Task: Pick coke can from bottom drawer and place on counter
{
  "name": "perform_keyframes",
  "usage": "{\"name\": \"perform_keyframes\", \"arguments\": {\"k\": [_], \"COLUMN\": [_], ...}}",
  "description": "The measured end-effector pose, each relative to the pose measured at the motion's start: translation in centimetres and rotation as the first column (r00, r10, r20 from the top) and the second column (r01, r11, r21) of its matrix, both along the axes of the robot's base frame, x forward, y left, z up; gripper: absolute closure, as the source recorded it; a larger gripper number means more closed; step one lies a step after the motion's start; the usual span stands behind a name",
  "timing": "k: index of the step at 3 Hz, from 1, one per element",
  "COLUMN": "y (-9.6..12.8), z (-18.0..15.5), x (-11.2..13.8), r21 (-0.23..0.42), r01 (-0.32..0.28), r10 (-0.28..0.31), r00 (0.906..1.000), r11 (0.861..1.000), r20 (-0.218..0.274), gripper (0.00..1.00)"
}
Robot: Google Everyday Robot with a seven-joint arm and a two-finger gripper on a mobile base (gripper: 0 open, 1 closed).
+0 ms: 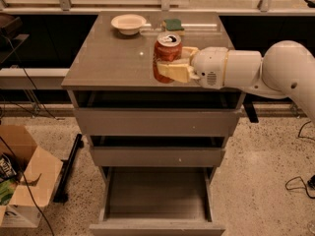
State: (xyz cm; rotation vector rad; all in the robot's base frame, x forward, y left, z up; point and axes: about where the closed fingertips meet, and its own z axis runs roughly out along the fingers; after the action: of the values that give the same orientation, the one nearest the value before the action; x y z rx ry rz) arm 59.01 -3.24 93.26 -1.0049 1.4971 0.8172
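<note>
One camera stands before the cabinet, set high and tilted downward; it faces the counter (108, 58) and the pulled-out bottom drawer (157, 195) from close by; the gripper (171, 62) comes in from the view's right side, over the counter's front half, clasping the coke can (166, 50).

white arm (275, 70), cream pincer (170, 62) over counter (110, 58)
</note>
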Motion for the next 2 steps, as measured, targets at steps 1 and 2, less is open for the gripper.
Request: {"name": "perform_keyframes", "arguments": {"k": [1, 2], "y": [0.0, -0.2], "z": [-0.7, -1.0], "x": [2.7, 5.6], "r21": [-0.009, -0.002], "r01": [0.043, 0.073], "r10": [-0.042, -0.073], "r00": [0.9988, 0.9966], "r11": [0.999, 0.997], "r20": [0.023, 0.04], "gripper": [1.0, 1.0]}}
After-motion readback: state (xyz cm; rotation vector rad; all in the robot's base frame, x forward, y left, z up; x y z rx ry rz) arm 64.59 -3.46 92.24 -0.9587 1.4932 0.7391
